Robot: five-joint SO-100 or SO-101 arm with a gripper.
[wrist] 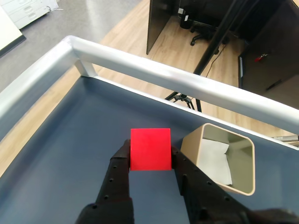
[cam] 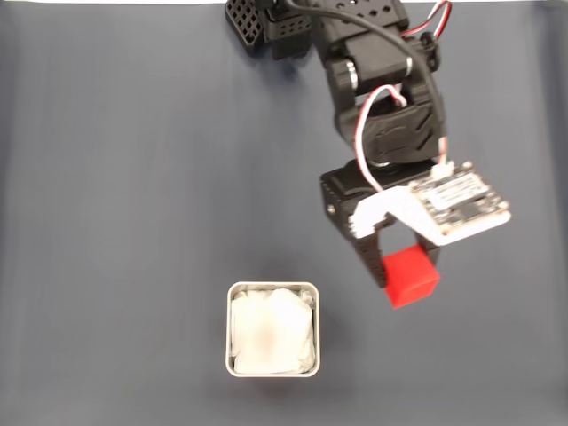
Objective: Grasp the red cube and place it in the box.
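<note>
The red cube sits between the two black fingers of my gripper, which is shut on it. In the wrist view the fingers press on the cube's left and right sides, and the cube looks lifted above the dark mat. The box, square with a pale metal rim and white lining, stands on the mat. In the fixed view it lies down and to the left of the cube; in the wrist view it is just right of the cube.
A dark blue-grey mat covers the table. In the wrist view a silver metal rail runs along the table's far edge, with wooden floor and office furniture beyond. The arm's black body and white wrist camera board hang over the cube.
</note>
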